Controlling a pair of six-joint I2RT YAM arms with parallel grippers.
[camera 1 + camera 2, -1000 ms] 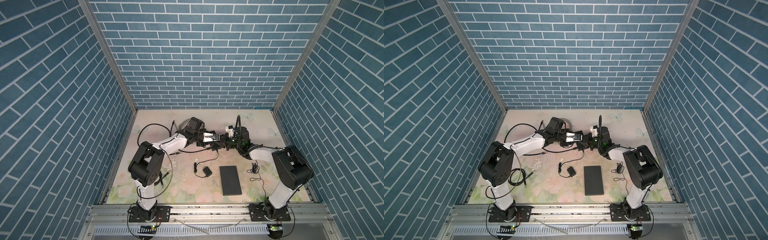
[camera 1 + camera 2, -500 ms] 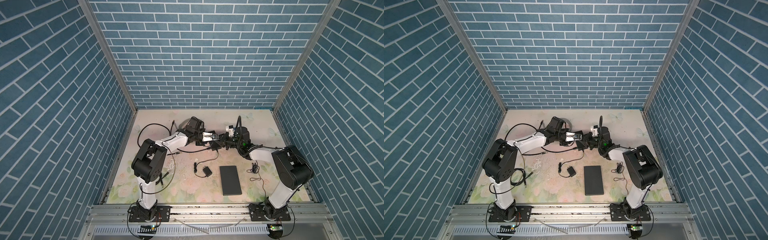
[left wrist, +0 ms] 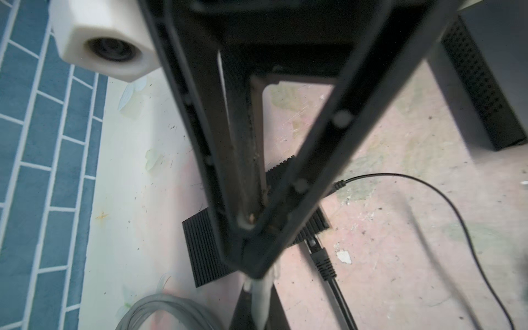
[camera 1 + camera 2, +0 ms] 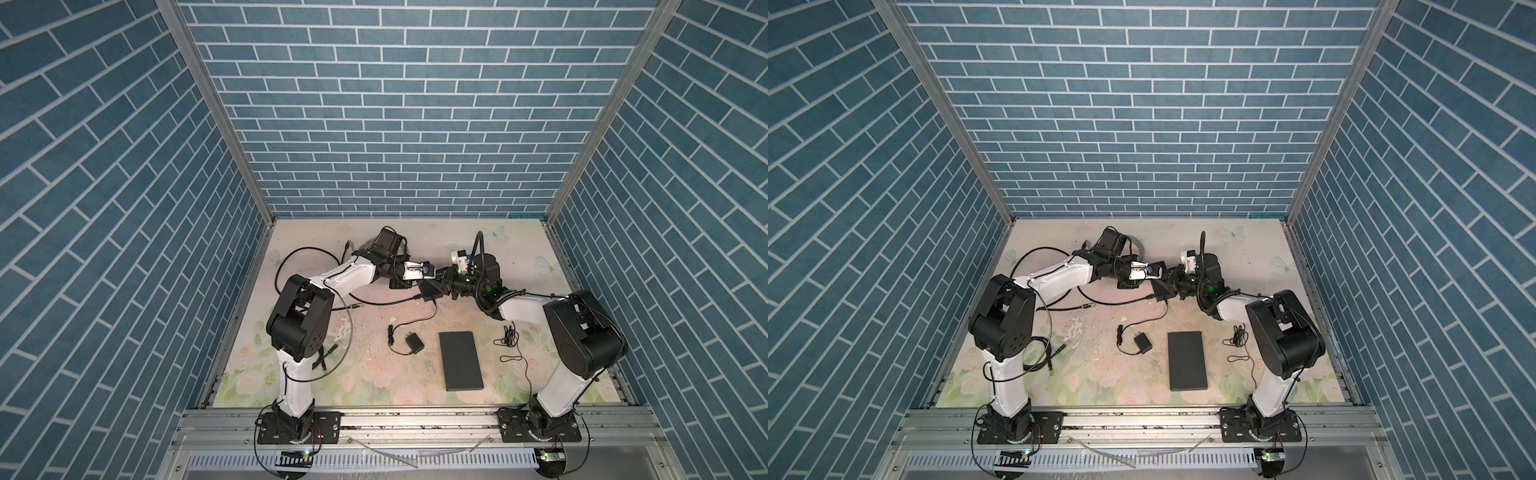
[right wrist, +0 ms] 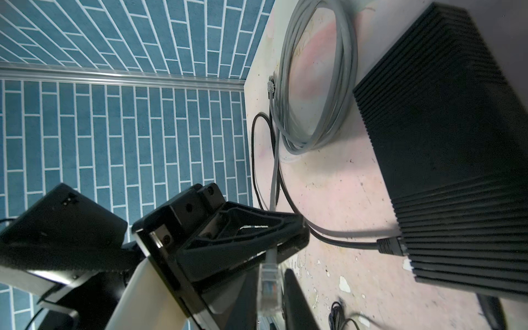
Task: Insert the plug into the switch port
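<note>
1. My left fingers (image 3: 314,160) are pressed fully together on the grey cable (image 5: 273,183), just behind its clear plug (image 5: 268,283). The plug sticks out past my tips and sits in no port.
2. My right fingers (image 5: 298,300) stand on either side of that plug with only a narrow gap between them. I cannot tell whether they press on it or merely flank it.
3. Both sets of fingers meet low over the counter (image 4: 519,249), toward its back edge and about midway between its side edges in both top views.
4. The switch (image 5: 443,157), a black ribbed box, lies flat on the counter just beside that meeting point, apart from the plug.
5. A black cable (image 5: 343,240) is already plugged into the switch's face, and a thin black lead (image 3: 400,177) meets the switch close by.
6. The rest of the grey cable lies in a coil (image 5: 314,85) on the counter near the back edge, left of the middle.
7. A flat black box (image 4: 461,365) lies near the front edge, right of the middle, with a small power adapter (image 4: 414,345) just beside it.
</note>
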